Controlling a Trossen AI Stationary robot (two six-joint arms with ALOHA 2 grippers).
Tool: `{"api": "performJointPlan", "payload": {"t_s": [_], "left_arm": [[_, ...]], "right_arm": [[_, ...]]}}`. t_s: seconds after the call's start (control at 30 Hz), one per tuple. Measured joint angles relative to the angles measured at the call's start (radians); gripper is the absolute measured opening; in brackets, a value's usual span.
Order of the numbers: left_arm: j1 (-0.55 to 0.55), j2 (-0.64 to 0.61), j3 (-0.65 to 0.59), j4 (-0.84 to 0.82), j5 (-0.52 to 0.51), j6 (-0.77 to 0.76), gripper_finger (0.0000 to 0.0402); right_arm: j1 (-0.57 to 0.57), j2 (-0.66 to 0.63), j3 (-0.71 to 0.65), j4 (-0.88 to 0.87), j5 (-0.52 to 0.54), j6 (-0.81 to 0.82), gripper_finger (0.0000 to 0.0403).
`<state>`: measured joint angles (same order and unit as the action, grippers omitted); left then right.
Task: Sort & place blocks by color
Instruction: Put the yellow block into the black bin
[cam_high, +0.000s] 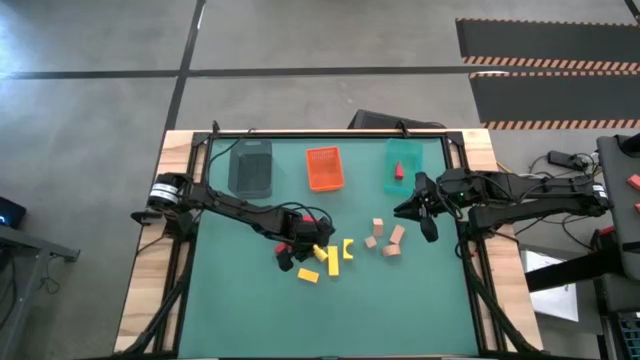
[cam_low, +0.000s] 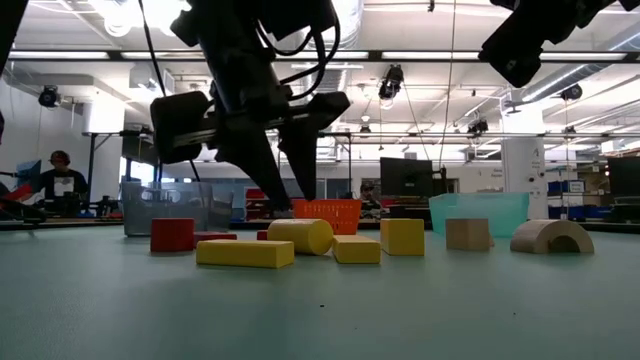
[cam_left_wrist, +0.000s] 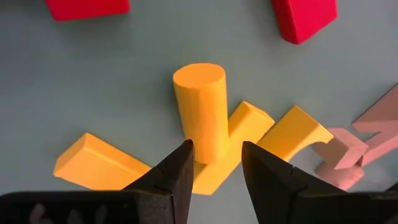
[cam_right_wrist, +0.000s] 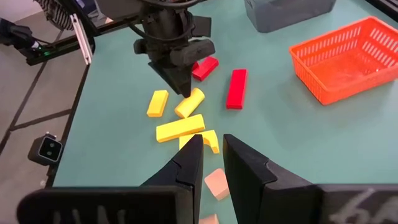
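Our left gripper hangs with fingers apart above the yellow cylinder block; our right gripper, fingers slightly apart and empty, hovers above the green table.

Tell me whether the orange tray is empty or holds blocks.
Empty: the orange tray shows only bare mesh floor inside.

No readable text, labels, brands or numbers anywhere in view.
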<state>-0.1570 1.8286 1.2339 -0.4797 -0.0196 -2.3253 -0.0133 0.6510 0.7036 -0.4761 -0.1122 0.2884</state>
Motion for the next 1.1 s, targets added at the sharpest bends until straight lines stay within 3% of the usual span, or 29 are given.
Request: {"api": "performJointPlan", "payload": {"t_s": [0.6,1.1], "left_arm": [[0.001,0.001,-0.062,0.015,0.010,0.006,0.0118],[-0.005,0.002,-0.080,-0.143,0.141,0.127,0.0118]], "right_arm": [[0.000,0.000,0.000,0.002,0.016,0.000,0.0052],[0.000,0.000,0.000,0.002,0.035,0.007,0.0052]]}}
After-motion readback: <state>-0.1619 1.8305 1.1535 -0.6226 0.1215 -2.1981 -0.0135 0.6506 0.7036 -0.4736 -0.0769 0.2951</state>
